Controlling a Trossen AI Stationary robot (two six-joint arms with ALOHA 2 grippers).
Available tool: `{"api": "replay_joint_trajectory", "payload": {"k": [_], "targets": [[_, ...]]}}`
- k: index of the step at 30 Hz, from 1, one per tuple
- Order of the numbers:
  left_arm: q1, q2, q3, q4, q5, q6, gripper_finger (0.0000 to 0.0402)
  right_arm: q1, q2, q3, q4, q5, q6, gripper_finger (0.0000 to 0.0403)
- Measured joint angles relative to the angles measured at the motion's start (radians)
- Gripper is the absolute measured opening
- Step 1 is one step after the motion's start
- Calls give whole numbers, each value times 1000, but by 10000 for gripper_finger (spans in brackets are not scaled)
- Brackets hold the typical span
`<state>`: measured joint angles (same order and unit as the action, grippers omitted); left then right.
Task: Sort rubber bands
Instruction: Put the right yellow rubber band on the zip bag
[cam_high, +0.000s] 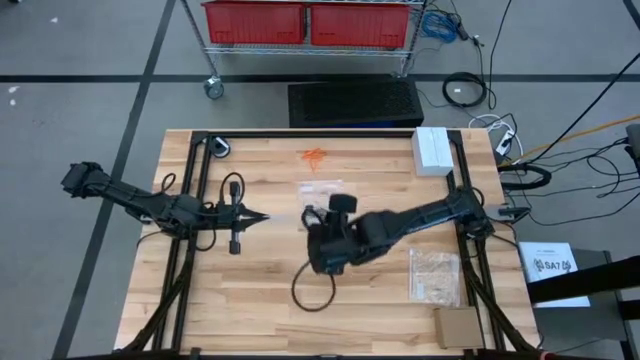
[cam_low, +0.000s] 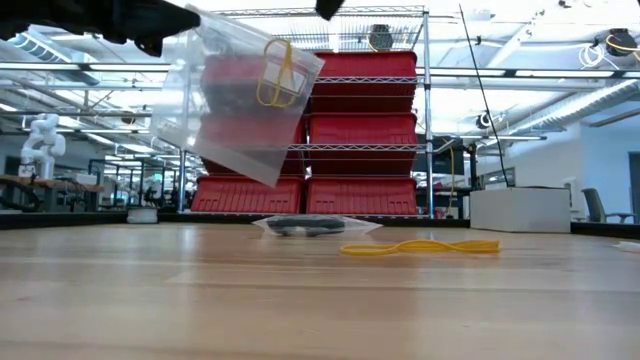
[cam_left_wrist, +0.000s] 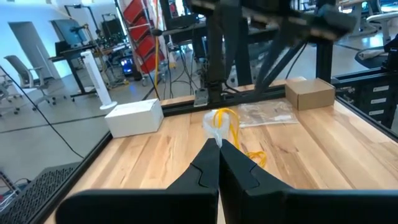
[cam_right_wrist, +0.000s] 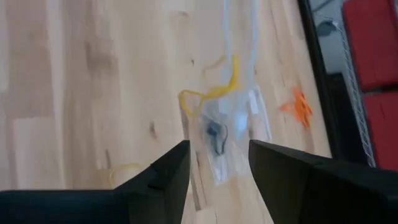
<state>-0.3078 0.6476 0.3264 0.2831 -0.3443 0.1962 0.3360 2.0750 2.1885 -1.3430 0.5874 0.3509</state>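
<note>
A grey floor (cam_high: 100, 60) surrounds the wooden desk (cam_high: 270, 290); red bins (cam_low: 365, 125) fill a wire shelf (cam_low: 425, 110) beyond it, under bright ceiling lights.

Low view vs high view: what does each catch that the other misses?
Only the low view: a clear bag hanging in the air with a pale yellow rubber band at its top, and another pale yellow band lying on the wood.

Only the high view: the orange rubber bands, the right end effector, a white box and a cardboard box.

Both: the wooden table, the left end effector and a flat bag lying on it with dark bands inside.
</note>
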Motion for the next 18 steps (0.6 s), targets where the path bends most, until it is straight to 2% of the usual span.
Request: {"api": "replay_joint_trajectory", "payload": {"k": [5,10,14,18], "targets": [[0,0,0,0,0,18,0,6,-1,-128,54,13,68,158],[0,0,0,0,0,20,0,4,-20,-266,176,-21,73,158],[0,0,0,1,0,20,0,3,-79,-410,329,-51,69,158],[0,0,0,-1,0,20,0,3,-177,-613,543,-64,81,158]]}}
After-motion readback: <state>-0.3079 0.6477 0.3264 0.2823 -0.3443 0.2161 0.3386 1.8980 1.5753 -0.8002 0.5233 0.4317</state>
